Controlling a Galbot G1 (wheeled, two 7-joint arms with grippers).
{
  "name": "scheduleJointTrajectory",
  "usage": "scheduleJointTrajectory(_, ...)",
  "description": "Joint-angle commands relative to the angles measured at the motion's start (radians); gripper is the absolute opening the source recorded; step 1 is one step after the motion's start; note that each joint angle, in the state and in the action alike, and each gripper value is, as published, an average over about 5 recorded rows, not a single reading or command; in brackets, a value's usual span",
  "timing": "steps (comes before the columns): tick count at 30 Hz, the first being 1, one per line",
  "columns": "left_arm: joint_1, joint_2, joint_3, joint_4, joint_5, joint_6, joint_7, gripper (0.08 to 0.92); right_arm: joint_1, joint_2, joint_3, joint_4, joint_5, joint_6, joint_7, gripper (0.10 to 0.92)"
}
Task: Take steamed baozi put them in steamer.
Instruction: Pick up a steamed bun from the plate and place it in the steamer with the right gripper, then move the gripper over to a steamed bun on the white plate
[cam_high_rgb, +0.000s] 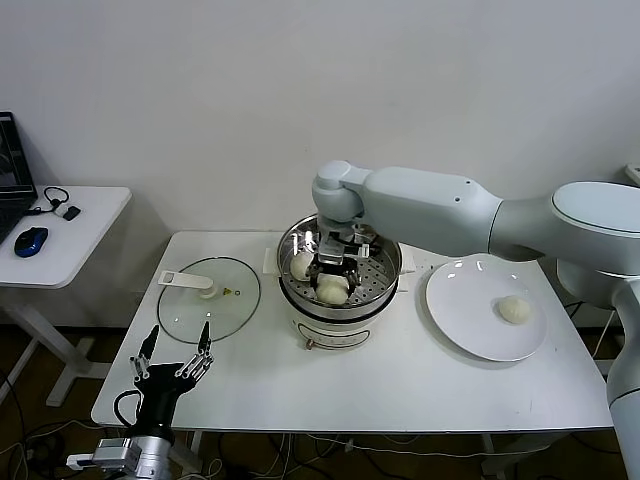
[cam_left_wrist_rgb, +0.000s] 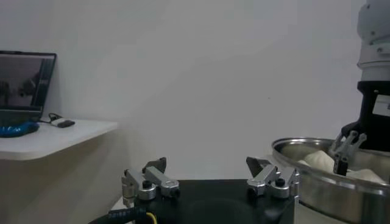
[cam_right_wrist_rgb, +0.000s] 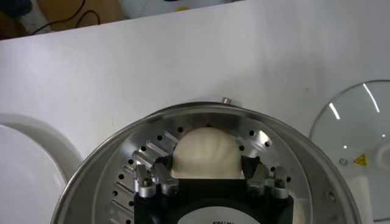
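The steamer (cam_high_rgb: 385, 285) stands on its white cooker base at the table's middle. My right gripper (cam_high_rgb: 335, 270) reaches down into it, fingers pressed against both sides of a cream-white baozi (cam_right_wrist_rgb: 204, 149) that sits low on the perforated bottom near the front wall. A second baozi (cam_high_rgb: 302, 265) lies at the basket's left side. Another baozi (cam_high_rgb: 516, 309) rests on the white plate (cam_high_rgb: 460, 320) to the right. My left gripper (cam_high_rgb: 175, 362) is open and empty, parked at the table's front left edge.
A glass lid (cam_high_rgb: 215, 300) with a white handle lies flat left of the steamer. A side desk (cam_high_rgb: 70, 240) with a blue mouse stands at the far left. In the left wrist view the steamer wall (cam_left_wrist_rgb: 317, 182) is to one side of my left gripper (cam_left_wrist_rgb: 207, 176).
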Motion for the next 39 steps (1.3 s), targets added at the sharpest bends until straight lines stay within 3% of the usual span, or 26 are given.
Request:
scheduleJointTrajectory(1,-0.001,-0.001,0.003,0.000,0.001,0.002,0.000,0.823,-0.013,-0.001,0.008,0.000,-0.018,0.003,0.000,0.722)
scheduleJointTrajectory(7,-0.003,-0.001,0.003,0.002,0.000,0.003,0.000,0.823,-0.022,-0.001,0.015,-0.005,-0.029,0.005,0.003,0.729)
scheduleJointTrajectory(15,-0.004,-0.001,0.003,0.003,0.000,0.004,0.000,0.823,-0.023,-0.008,0.027,-0.015,-0.036,0.013,0.004,0.819)
scheduleJointTrajectory(27,-0.004,-0.001,0.007,0.001,0.000,0.003,-0.001,0.823,0.065,-0.048,0.036,-0.043,0.067,0.010,0.001,0.823)
scheduleJointTrajectory(39,-0.004,0.007,0.010,0.000,0.001,0.000,0.002,0.823,0.244,-0.251,-0.055,-0.136,0.359,-0.270,0.015,0.823)
